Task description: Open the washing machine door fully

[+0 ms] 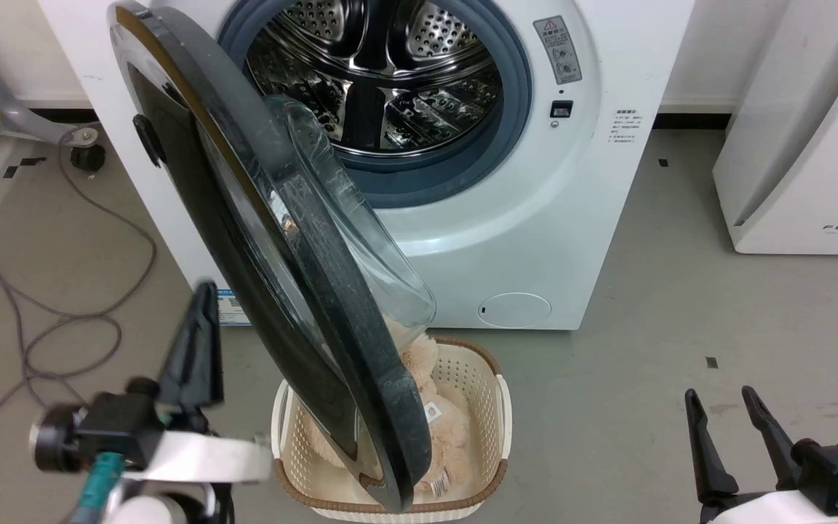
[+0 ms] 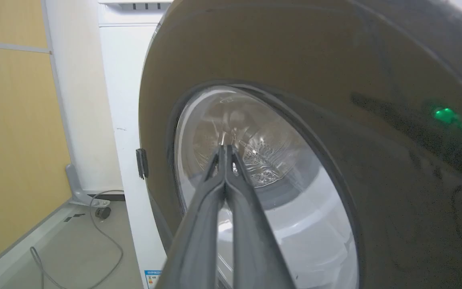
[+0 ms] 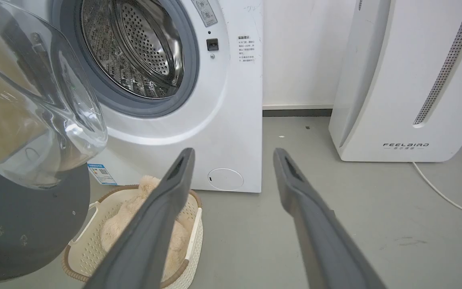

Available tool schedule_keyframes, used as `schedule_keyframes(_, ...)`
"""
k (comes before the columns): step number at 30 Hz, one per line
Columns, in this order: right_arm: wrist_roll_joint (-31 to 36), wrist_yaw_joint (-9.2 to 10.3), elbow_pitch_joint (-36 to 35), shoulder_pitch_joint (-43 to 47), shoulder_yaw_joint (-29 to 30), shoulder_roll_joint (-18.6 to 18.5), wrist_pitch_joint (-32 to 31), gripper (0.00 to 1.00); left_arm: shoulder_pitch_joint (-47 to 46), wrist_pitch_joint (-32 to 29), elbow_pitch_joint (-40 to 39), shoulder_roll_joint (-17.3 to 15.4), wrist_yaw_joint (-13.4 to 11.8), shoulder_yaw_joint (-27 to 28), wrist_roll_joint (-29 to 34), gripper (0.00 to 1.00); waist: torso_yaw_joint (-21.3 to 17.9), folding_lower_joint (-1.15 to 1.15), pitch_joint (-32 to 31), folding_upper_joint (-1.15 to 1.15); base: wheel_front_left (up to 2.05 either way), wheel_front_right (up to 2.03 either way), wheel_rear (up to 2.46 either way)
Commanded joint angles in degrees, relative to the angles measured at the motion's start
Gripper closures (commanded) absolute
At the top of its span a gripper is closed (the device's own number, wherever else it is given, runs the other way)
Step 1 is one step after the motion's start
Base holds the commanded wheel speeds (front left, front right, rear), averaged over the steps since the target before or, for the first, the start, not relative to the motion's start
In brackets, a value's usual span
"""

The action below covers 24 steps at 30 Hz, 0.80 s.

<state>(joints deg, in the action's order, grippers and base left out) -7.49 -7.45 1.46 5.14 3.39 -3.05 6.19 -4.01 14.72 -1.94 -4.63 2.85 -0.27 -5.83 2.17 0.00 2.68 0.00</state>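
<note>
Washing machine door (image 1: pixel 382 386) stands part open, swung out from the left side of the washing machine (image 1: pixel 535 240). It is edge-on to us in the head view. Its long line runs from far, at the machine, to near, over the basket (image 1: pixel 495 407) holding a beige plush toy (image 1: pixel 448 429). The glass bowl faces right toward the steel drum (image 1: pixel 382 80) and the black outer face looks left.

The left wrist view gives us that outer face (image 2: pixel 279 44) and a green glint. The right wrist view gives us the inner bowl side (image 3: pixel 34 100) and the white FEELBIRD unit (image 3: pixel 395 80) at far right.

The left gripper (image 1: pixel 204 306) is pressed together on nothing, with its tips (image 2: pixel 225 148) just beside the door's window. We cannot tell if they touch. The right gripper (image 1: pixel 719 393) is spread and empty at near right, well apart from the door.
</note>
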Motion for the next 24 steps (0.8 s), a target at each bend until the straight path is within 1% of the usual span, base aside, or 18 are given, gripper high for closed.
schedule_keyframes(1, 0.4, -0.03, 0.2, -0.5, 0.1, 0.2, 0.3, 0.0, -1.5, 0.3, -2.1, -0.5, -0.5, 0.4, 0.5, 1.0, 0.1, 0.0, 0.0, 0.0, 0.0, 0.0, 0.0)
schedule_keyframes(8, 0.2, -0.03, 0.6, -0.3, 0.1, 0.2, 0.4, 0.0, -4.1, 0.3, -14.3, -0.7, -1.0, 0.2, 2.1, 1.0, 0.1, 0.0, -0.3, 0.0, 0.0, 0.0, 0.0)
schedule_keyframes(13, 0.1, -0.03, 0.9, -0.1, 0.1, 0.2, 0.3, 0.0, -5.9, 0.3, -23.5, -0.4, -0.6, -1.7, 2.8, 1.0, -0.1, 0.0, -0.6, 0.0, 0.0, 0.0, 0.0)
schedule_keyframes(18, -0.1, -0.03, 1.1, 0.0, 0.1, 0.2, 0.2, 0.0, -6.8, 0.3, -29.8, -0.2, 1.0, -6.0, 2.7, 1.0, -0.2, 0.0, -0.7, 0.0, 0.0, 0.0, 0.0)
schedule_keyframes(21, -0.3, -0.03, 1.3, 0.1, 0.1, 0.2, -0.1, 0.0, -6.5, -0.1, -31.4, 0.1, 1.7, -9.6, 2.2, 1.0, -0.2, 0.0, -0.7, 0.0, 0.0, 0.0, 0.0)
schedule_keyframes(24, -0.5, -0.03, 1.6, 0.2, 0.0, 0.2, -0.5, 0.0, -5.8, -2.0, -31.6, 0.3, 2.6, -14.5, 0.7, 1.0, -0.2, 0.0, -0.7, 0.0, 0.0, 0.0, 0.0)
